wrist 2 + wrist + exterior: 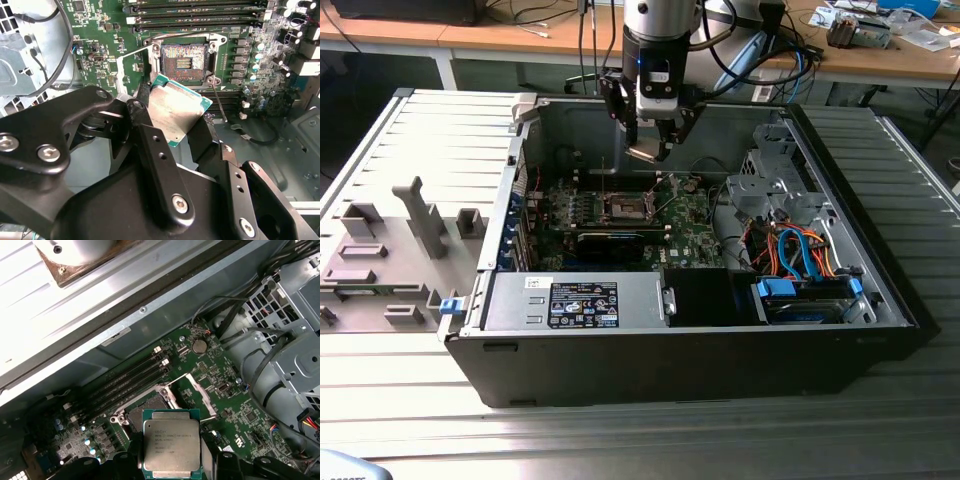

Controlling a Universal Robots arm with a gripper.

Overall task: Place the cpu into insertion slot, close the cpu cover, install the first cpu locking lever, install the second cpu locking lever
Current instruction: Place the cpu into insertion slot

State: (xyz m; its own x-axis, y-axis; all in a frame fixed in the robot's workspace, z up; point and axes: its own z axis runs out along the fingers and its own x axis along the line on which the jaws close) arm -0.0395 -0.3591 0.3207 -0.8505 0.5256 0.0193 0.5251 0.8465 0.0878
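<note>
Black fingers [150,145] of the claw [172,119] are closed on two opposite edges of the chip [171,444], so its grey metal top is left uncovered. The chip is held in the air above the socket [183,57], not touching it. The cover [202,395] is tilted open beside the socket on the green board [220,365], which leaves the socket free.

Clear above insertion slot [183,57]; raised cpu cover [204,396] flanks it.
</note>
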